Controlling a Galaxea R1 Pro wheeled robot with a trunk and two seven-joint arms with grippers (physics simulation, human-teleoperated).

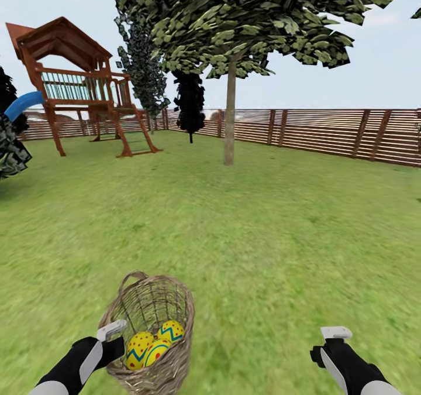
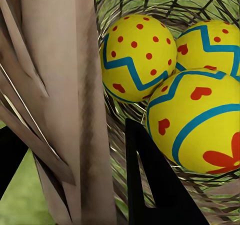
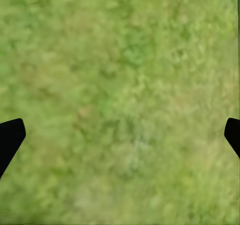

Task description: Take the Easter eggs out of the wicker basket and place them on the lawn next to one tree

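Left gripper (image 1: 114, 337): its fingers (image 2: 155, 185) straddle the basket's rim, one inside, one outside, clamped on the woven wall.
Wicker basket (image 1: 175, 301): brown, deep, one; held tilted at the lawn's near edge.
Easter eggs (image 1: 153, 343): three, yellow with blue zigzags; the left wrist view adds red dots and hearts (image 2: 137, 55).
Tree (image 1: 229, 114): pale trunk, far ahead on the lawn (image 1: 280, 219).
Right gripper (image 1: 336, 339): spread wide, empty, over grass (image 3: 120, 105).

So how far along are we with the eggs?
Nothing delivered: all three Easter eggs sit in the wicker basket. In hand: the left gripper clamps the basket's rim. Right gripper is open over the lawn. Left: reaching the tree, placing eggs.
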